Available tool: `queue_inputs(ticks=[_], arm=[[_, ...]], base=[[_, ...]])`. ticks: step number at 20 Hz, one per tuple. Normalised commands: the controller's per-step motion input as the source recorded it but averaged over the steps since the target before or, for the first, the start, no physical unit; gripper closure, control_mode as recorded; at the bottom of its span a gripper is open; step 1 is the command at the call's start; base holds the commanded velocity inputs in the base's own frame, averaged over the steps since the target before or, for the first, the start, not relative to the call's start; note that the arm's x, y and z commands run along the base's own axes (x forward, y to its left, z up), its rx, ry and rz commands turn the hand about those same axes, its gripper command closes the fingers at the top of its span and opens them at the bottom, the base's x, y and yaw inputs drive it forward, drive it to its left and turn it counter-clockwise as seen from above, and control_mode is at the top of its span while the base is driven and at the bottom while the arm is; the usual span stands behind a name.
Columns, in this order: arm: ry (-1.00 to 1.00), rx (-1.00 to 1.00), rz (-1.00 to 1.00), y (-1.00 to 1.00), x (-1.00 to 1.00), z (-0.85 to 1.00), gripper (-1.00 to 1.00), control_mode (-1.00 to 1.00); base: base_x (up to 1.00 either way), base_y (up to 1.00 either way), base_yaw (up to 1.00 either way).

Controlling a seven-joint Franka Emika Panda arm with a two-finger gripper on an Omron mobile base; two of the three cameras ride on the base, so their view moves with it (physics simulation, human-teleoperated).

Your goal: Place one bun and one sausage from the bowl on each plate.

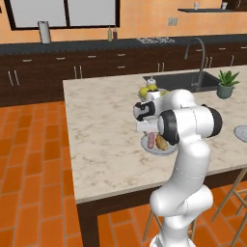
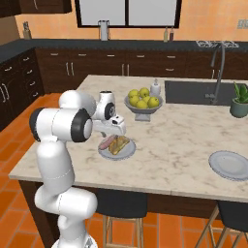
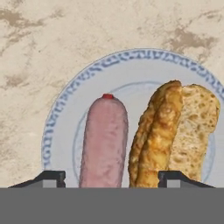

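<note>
While the end effector (image 3: pixel 111 177) hangs just above the near plate (image 3: pixel 65 113) with its tips spread wide and gripping nothing, a sausage (image 3: pixel 104 140) and a bun (image 3: pixel 175 135) lie side by side beneath it, both with their long axes running from 6 to 12 o'clock in the hand view, sausage toward 9, bun toward 3. This plate looks served. In the right base view the second plate (image 2: pixel 231 164) sits bare on the surface (image 2: pixel 184 140), well apart toward 3 o'clock of the filled one, so the next reach likely turns away from here; I cannot spot the brown bowl
</note>
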Motion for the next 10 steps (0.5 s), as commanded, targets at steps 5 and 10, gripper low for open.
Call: queue_inputs(ticks=[5, 10], arm=[[0.00, 0.00, 0.00, 0.00, -0.02, 0.01, -1.00, -1.00], [-0.12, -0.02, 0.00, 0.00, -0.60, 0.59, -1.00, -1.00]], base=[[0.00, 0.00, 0.00], [0.00, 0.00, 0.00]])
